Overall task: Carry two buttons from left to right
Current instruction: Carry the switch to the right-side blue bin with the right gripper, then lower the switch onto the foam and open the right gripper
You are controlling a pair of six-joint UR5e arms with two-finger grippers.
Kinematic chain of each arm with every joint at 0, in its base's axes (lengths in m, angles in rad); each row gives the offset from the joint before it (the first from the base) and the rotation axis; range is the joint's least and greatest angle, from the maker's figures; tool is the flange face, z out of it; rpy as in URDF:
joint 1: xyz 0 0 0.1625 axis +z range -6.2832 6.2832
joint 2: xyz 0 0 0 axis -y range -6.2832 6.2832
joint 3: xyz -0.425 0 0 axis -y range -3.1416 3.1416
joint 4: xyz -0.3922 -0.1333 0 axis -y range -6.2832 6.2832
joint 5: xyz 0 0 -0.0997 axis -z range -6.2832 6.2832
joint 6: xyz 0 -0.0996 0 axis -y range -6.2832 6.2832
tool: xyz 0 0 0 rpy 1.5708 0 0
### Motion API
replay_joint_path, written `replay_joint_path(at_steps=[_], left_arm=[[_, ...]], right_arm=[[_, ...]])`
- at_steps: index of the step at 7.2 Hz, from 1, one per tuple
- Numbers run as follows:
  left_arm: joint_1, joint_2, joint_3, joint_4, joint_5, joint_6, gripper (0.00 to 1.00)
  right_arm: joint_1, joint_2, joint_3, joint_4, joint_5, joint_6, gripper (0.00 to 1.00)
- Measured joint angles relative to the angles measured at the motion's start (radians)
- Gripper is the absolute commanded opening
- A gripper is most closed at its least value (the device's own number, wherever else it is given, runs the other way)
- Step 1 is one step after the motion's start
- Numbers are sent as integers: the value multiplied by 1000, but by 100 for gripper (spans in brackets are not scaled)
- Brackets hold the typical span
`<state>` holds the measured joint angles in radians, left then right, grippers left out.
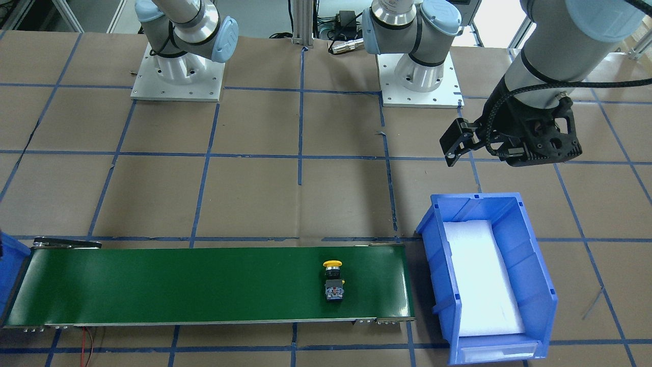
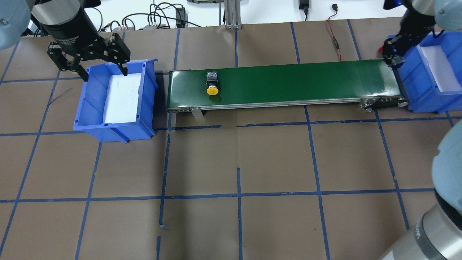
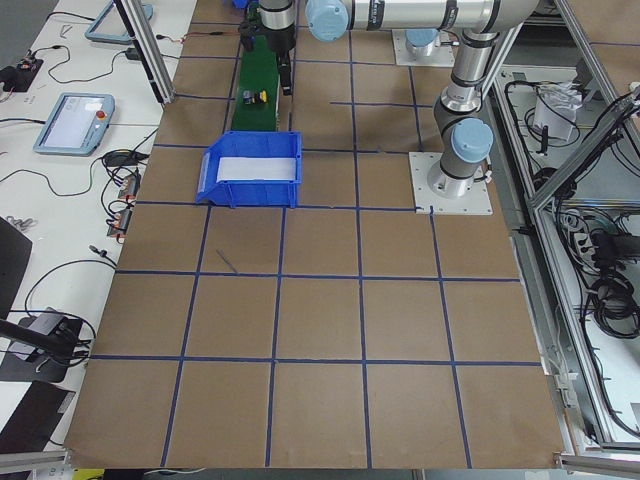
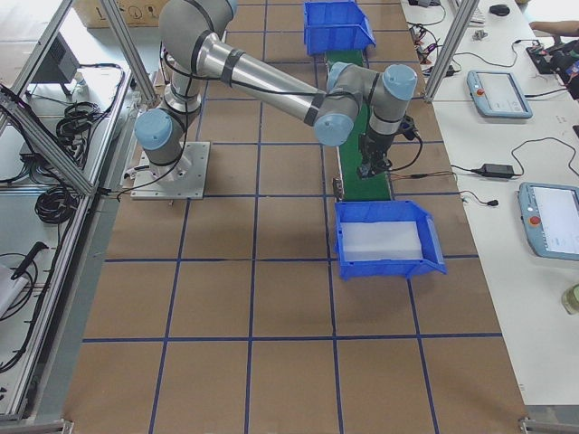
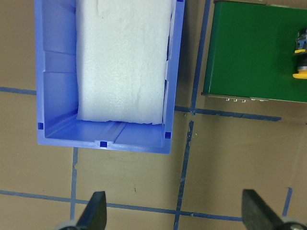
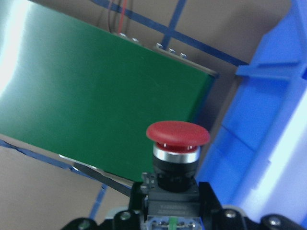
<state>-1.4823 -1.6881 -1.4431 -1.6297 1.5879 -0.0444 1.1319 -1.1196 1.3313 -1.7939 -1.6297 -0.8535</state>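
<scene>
Upper left, our left claw [image 2: 104, 74] hangs spread near the blue bin [image 2: 90, 108]. Upper right, our right claw [image 2: 391, 59] clamps the red button [image 6: 178, 139]; the yellow button [image 2: 213, 86] lies on the belt [image 2: 288, 81].

This is a robot lab. Two robot arms [image 4: 262, 81] stand on metal plates [image 1: 177, 81] that are screwed down to a big table [image 3: 320, 330]. The table is covered in brown paper, with blue tape lines [image 3: 277, 290] that make squares on it. A green belt [image 1: 204, 285] lies between two blue bins [image 2: 86, 108]. Side desks hold control tablets [image 4: 552, 221] with a red stop knob, like the ones used to drive robots. Metal frame posts [image 3: 145, 45] stand around the table, and many wires [image 4: 45, 194] run along the floor and desks.
</scene>
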Motion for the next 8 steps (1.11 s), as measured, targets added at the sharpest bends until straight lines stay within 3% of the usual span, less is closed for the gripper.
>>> replay_joint_path(at_steps=[3, 8], left_arm=[[0, 1, -2, -7, -6, -1, 100], [3, 4, -1, -1, -45, -6, 100]], right_arm=[[-127, 46, -105, 43, -6, -144, 6], [-138, 254, -289, 22, 12, -159, 7]])
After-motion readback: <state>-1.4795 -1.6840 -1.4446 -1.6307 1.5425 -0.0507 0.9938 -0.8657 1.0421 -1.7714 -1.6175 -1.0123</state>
